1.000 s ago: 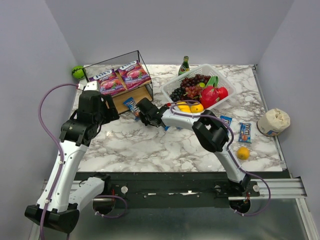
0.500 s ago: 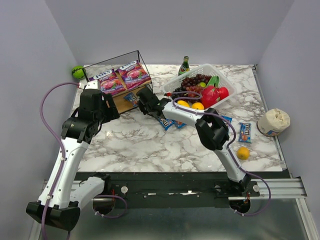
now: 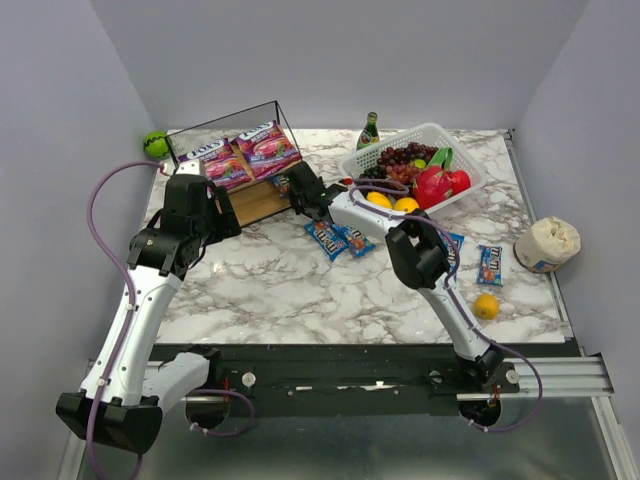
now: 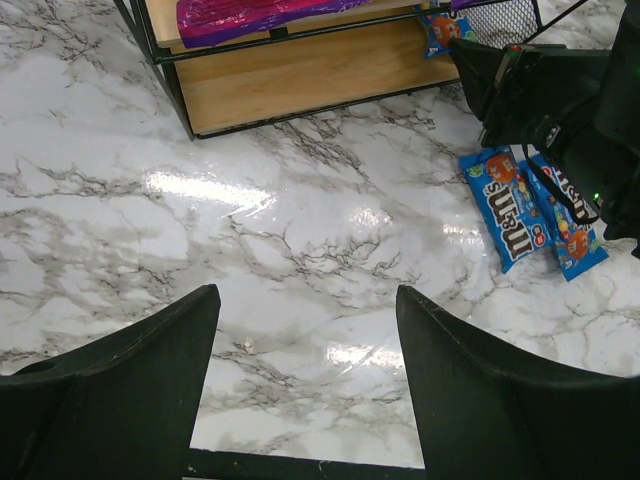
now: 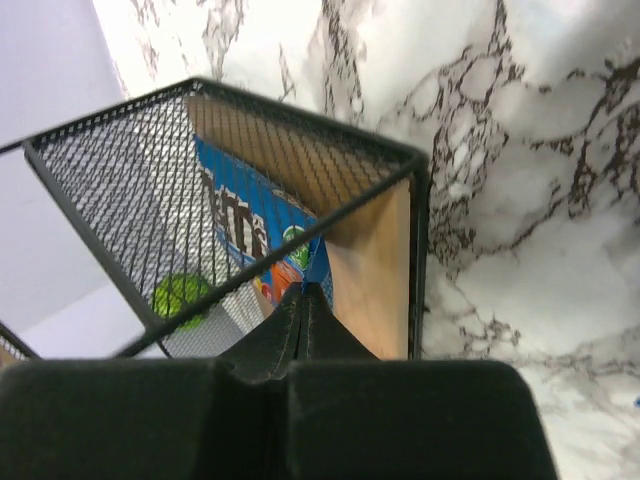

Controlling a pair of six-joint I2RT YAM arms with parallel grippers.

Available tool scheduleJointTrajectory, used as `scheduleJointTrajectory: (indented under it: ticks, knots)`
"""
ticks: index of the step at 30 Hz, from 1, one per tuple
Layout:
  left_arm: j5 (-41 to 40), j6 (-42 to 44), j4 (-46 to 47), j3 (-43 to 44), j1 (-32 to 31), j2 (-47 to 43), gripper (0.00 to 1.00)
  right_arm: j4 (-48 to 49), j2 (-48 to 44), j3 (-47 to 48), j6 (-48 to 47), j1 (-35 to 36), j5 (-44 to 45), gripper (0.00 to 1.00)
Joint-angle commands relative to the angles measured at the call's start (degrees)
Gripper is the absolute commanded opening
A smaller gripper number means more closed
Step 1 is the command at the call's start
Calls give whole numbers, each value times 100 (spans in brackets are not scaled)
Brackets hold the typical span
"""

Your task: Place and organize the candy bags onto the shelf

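The packet, judged light and floppy, is pinched at its corner by the right gripper; the left gripper is seen open.

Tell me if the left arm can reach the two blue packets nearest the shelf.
Probably yes: bare marble lies between the open left gripper and the blue packets, though the right arm hangs close beside them.
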Motion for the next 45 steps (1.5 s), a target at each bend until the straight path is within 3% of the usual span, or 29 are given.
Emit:
scheduleJointTrajectory:
  ticks: [1,9,12,16,22,34,42,45]
  knots:
    - [106,154,67,36,73,88,81,-403,341,361,197,-66,327,1]
    - [132,198,76,10,144,159,81,-473,552,599,250,-127,283,4]
    - [150,198,85,10,170,167,81,-465,561,634,154,-136,248,16]
    - [167,198,94,-8,188,159,81,-447,509,661,-13,-136,204,41]
    - [211,172,129,-69,232,80,81,-280,254,555,-531,-127,178,59]
    - [413,110,278,-218,240,-131,81,36,-1046,-1296,-1015,75,55,63]
    - [711,101,366,-447,240,-412,84,151,-2617,-2906,-1464,330,-138,66]
    - [852,31,401,-552,240,-474,89,159,-3259,-3739,-1394,409,-244,72]
